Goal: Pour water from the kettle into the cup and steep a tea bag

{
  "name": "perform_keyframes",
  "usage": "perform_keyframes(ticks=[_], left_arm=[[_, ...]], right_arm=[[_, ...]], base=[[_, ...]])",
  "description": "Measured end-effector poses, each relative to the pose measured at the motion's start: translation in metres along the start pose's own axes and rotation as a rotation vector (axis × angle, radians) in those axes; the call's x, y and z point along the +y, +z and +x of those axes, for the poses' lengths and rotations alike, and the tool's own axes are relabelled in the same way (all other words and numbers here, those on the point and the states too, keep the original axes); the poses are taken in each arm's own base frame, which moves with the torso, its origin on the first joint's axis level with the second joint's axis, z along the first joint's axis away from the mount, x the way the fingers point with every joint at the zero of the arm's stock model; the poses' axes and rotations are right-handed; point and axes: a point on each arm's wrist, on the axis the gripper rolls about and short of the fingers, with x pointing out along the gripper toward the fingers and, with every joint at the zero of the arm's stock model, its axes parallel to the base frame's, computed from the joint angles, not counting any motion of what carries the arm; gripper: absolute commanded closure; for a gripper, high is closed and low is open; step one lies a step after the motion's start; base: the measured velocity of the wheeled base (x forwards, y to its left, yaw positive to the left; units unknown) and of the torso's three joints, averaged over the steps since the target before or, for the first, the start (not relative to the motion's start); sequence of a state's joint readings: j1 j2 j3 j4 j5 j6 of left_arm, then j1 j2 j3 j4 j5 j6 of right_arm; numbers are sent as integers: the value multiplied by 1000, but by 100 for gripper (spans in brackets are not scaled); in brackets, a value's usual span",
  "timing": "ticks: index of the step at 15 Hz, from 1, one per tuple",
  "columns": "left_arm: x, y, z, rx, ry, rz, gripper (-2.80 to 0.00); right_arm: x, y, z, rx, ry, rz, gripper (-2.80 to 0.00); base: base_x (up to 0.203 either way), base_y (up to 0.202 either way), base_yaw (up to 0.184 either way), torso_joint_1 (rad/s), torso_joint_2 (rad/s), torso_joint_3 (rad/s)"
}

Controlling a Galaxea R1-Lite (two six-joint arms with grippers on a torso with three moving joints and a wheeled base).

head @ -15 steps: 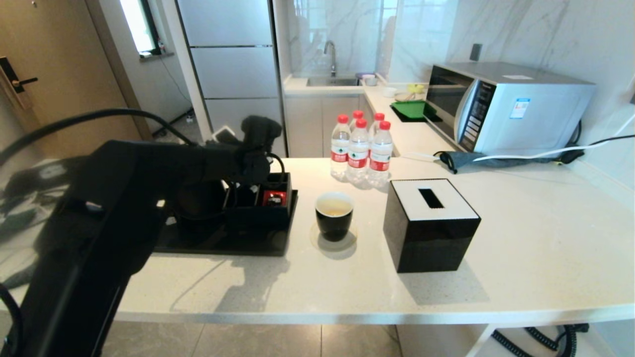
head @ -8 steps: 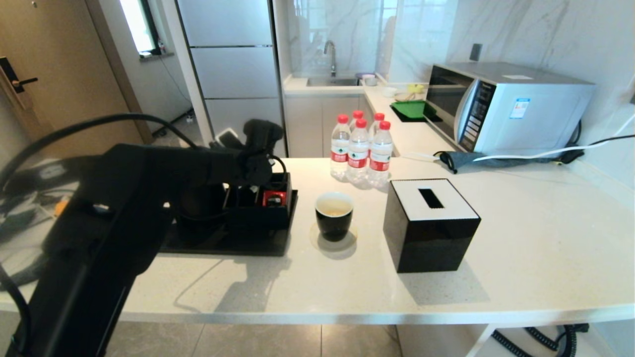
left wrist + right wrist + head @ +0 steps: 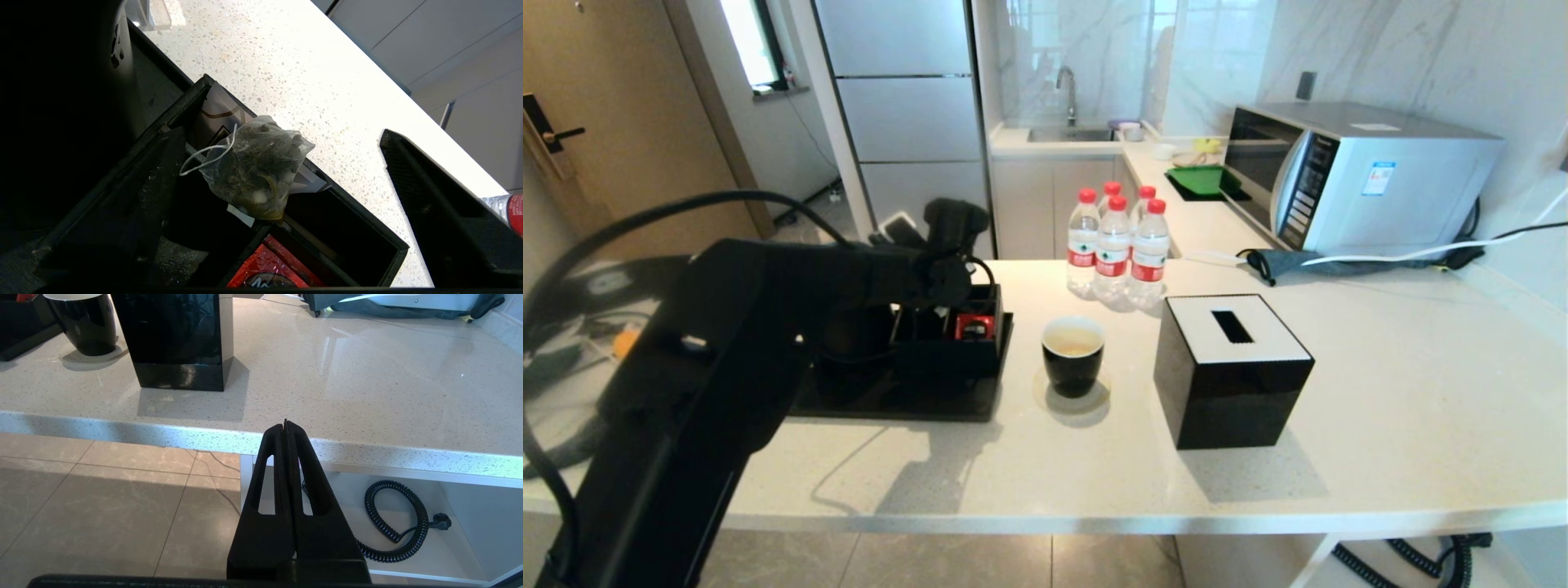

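My left gripper (image 3: pixel 282 139) is open over the black organizer box (image 3: pixel 395 250), its fingers wide on either side of the tea bag (image 3: pixel 255 167). The tea bag, a translucent sachet of dark leaves with a white string, rests on the box's divider and touches neither finger. In the head view the left gripper (image 3: pixel 929 310) reaches down into that box, and the arm covers most of the kettle (image 3: pixel 849 347). The cup (image 3: pixel 1073 371) stands right of the tray with yellowish water (image 3: pixel 1074 343) in it. My right gripper (image 3: pixel 286 424) is shut and empty, low before the counter's front edge.
The box and kettle sit on a black tray (image 3: pixel 907 402); a red packet (image 3: pixel 265 271) lies in the neighbouring compartment. A black tissue box (image 3: pixel 1232 371) stands right of the cup, several bottles (image 3: pixel 1115 245) behind it, a microwave (image 3: pixel 1347 175) at the back right. A coiled cable (image 3: pixel 392 526) lies under the counter.
My left arm has shifted slightly to the right over the tray, its gripper staying open. The cup and everything else on the counter have not moved.
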State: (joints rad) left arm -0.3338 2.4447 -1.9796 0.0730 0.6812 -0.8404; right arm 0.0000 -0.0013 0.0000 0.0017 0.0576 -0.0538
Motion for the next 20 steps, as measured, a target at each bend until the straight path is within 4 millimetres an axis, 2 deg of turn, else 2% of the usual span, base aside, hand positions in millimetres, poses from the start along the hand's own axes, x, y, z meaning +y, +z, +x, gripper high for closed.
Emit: perform_keyframes(ticks=[11,20], left_arm=[[0,3,-1,-5,2,13,0],[1,18,-17,-17,-2,5,0]], right_arm=[[0,0,0,0,0,0,0],[0,0,0,0,0,0,0]], base=[[0,0,0,0,0,0],[0,0,0,0,0,0]])
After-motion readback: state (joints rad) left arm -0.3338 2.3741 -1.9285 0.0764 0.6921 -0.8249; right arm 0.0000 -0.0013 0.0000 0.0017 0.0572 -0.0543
